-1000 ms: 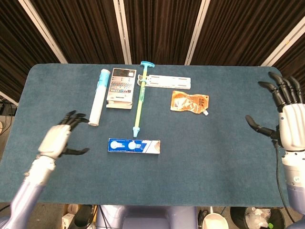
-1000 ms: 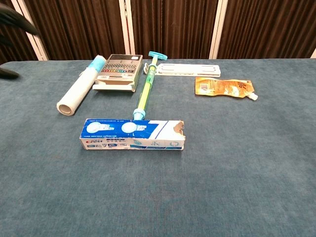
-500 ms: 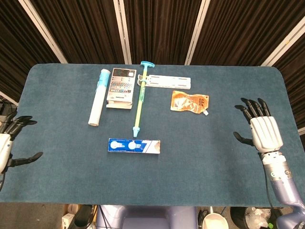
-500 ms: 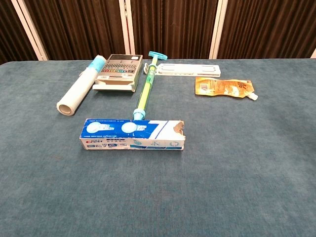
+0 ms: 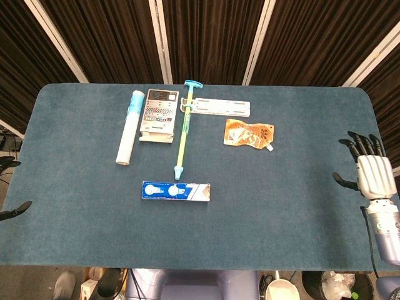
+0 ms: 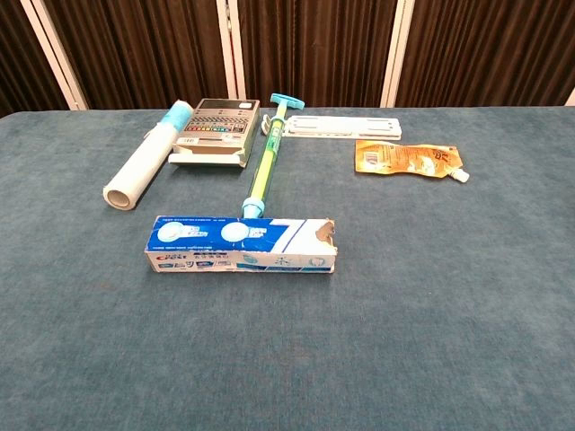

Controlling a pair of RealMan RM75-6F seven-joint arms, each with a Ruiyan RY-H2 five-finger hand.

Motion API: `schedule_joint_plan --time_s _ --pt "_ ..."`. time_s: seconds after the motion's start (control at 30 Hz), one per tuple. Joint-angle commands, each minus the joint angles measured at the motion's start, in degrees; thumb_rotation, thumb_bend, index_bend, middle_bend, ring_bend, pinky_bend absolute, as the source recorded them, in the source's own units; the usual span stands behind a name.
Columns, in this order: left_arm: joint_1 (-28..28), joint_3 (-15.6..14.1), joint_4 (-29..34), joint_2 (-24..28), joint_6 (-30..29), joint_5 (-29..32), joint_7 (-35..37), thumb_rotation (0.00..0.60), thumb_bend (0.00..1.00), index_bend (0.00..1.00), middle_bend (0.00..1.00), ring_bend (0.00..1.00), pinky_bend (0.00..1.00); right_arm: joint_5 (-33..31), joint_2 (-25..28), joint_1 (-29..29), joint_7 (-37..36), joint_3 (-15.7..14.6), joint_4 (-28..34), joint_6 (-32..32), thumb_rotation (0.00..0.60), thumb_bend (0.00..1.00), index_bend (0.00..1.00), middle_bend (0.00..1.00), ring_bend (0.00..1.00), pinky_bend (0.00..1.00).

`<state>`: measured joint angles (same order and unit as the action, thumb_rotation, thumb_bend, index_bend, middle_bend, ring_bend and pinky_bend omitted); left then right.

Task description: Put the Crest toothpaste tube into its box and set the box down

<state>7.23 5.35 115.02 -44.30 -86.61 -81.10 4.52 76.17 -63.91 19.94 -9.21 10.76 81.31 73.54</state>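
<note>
Both views are evenly and brightly lit from above, with soft, short shadows hugging the objects on the blue table (image 5: 75,212). No strong glare shows; the white roll (image 6: 142,168) and the toothpaste box (image 6: 241,245) are bright but keep their detail. The dark curtains (image 5: 206,37) at the top stay deep yet readable. Focus is sharp across the centre of both views, and the table's far edge bows slightly in the head view.

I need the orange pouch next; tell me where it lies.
The orange pouch lies flat right of centre in the head view, just below the white strip, right of the green syringe.
</note>
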Motion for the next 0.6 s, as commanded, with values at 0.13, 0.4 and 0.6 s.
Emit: schedule_joint_plan --time_s 0.13,0.4,0.6 --pt "-1.3 -0.1 -0.2 -0.5 -2.4 -0.3 -3.6 0.600 0.15 0.25 0.19 0.00 0.17 0.0 0.1 -0.5 -0.1 -0.2 -2.7 -0.8 0.600 0.22 0.23 0.12 0.11 0.00" --pt "-2.7 -0.3 0.3 -0.4 -2.4 2.2 -4.2 0.600 0.15 0.25 0.18 0.00 0.17 -0.3 2.5 -1.4 -2.0 -0.5 -1.7 -1.9 0.600 0.22 0.23 0.12 0.11 0.00" --pt "-1.7 0.1 1.6 0.8 -0.4 2.5 -4.5 0.600 0.15 0.25 0.19 0.00 0.17 0.7 2.2 -1.2 -2.8 -0.7 -2.0 -2.4 0.600 0.22 0.23 0.12 0.11 0.00"
